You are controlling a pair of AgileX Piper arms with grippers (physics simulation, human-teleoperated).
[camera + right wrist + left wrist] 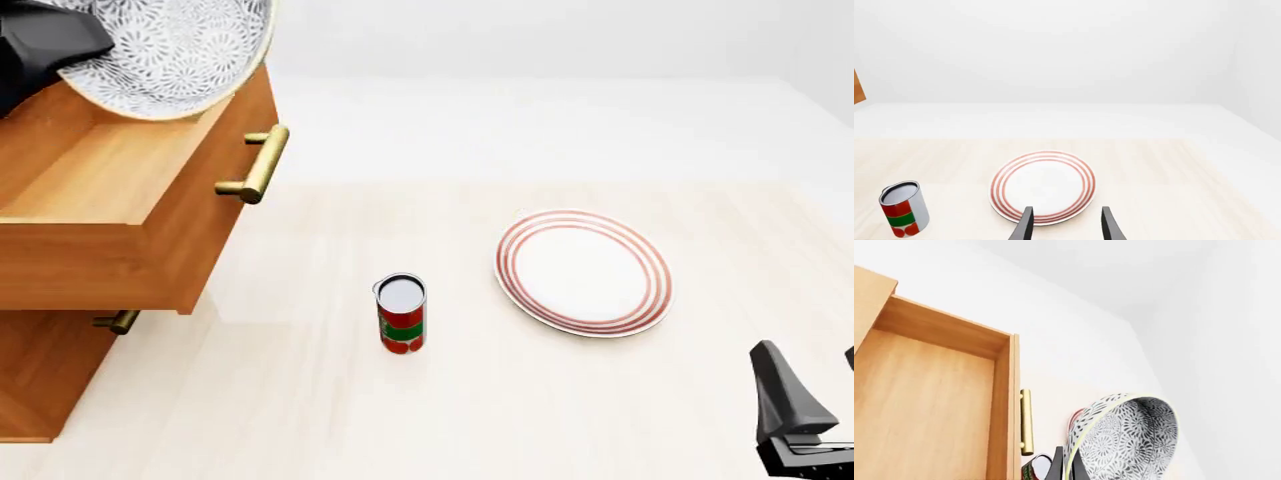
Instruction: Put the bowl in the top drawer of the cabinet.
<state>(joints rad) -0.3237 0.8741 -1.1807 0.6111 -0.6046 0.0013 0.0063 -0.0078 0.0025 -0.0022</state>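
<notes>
You are holding the bowl (167, 50) in your left gripper (1066, 471), whose fingers are pinching the pale rim, one finger on each side of the wall. The bowl is hanging tilted on its edge above the top drawer (114, 205), over the far part near the drawer's front panel, with its patterned inside facing you in the front view. The drawer is standing pulled out from the cabinet (40, 375), its wooden floor lying bare beneath the bowl. The bowl's lower rim is hanging well above the front panel and the brass handle (258, 163).

Your right gripper (1066, 225) is resting low at the near right of the table (400, 400), jaws parted and holding nothing, pointing toward the plate (583, 271). The can (400, 313) is standing upright between the cabinet and the plate, well apart from both arms.
</notes>
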